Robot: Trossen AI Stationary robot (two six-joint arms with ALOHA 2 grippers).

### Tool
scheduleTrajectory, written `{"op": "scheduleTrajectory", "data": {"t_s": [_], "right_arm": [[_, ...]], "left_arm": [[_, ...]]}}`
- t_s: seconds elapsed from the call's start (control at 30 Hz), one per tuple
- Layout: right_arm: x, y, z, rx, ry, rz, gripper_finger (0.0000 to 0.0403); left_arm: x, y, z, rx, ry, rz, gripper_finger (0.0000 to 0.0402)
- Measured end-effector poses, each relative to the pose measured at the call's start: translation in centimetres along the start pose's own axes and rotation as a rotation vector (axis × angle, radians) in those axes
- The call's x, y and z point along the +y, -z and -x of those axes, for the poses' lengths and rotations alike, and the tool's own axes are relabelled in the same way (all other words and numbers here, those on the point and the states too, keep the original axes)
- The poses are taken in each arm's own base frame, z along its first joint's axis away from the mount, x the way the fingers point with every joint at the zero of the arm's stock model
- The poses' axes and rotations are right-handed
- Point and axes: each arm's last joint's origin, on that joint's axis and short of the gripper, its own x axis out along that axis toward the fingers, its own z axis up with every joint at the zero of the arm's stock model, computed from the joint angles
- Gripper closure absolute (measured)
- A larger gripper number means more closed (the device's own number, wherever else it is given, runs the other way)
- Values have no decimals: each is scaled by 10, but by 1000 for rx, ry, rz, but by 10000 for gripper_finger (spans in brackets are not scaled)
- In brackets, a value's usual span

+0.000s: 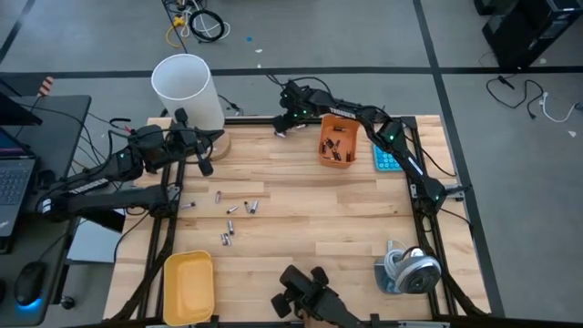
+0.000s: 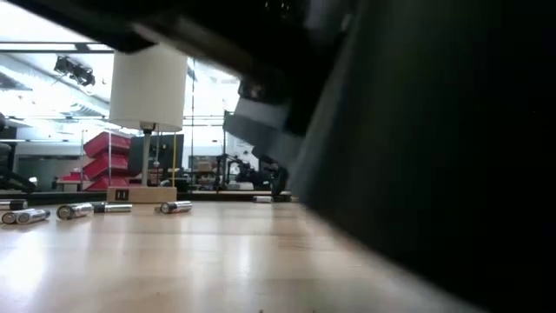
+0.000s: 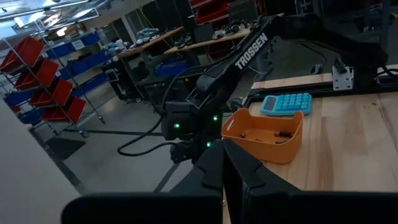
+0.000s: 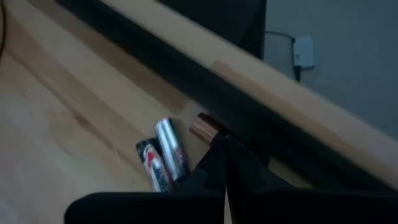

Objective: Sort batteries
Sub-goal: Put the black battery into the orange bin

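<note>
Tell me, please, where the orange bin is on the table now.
In the high view, the orange bin sits at the table's far edge, right of centre, with the blue calculator just to its right and the right gripper to its left.

bare wood mid-table (image 1: pixel 319 219), scattered batteries (image 1: pixel 232 214) left, orange bin (image 1: pixel 337 141) behind

This is a robotics lab or workshop. A butcher-block table (image 1: pixel 310 228) stands on a grey concrete floor (image 1: pixel 364 36) marked with dark tape lines, with loose cables (image 1: pixel 196 23) trailing over it. A laptop (image 1: pixel 14 178) and mouse (image 1: pixel 29 281) sit on a desk beside the table. Beyond it stand racks of red bins (image 3: pixel 43 81) and blue bins (image 3: pixel 93 59), and workbenches (image 3: pixel 180 40) crowded with equipment.
</note>
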Motion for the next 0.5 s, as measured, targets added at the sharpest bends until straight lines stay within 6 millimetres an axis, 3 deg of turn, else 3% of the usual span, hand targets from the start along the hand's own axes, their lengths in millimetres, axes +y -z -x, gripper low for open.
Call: {"op": "scheduleTrajectory", "data": {"t_s": [0.1,0.33,0.5], "right_arm": [[-1,4,-4,50,-48,-11,403],[7,-10,6,26,-240,39,403],[8,-15,23,16,-41,25,403]], "left_arm": [[0,0,0,0,0,0,401],[0,-1,0,-9,-3,2,401],[0,0,0,-3,-1,1,401]]}}
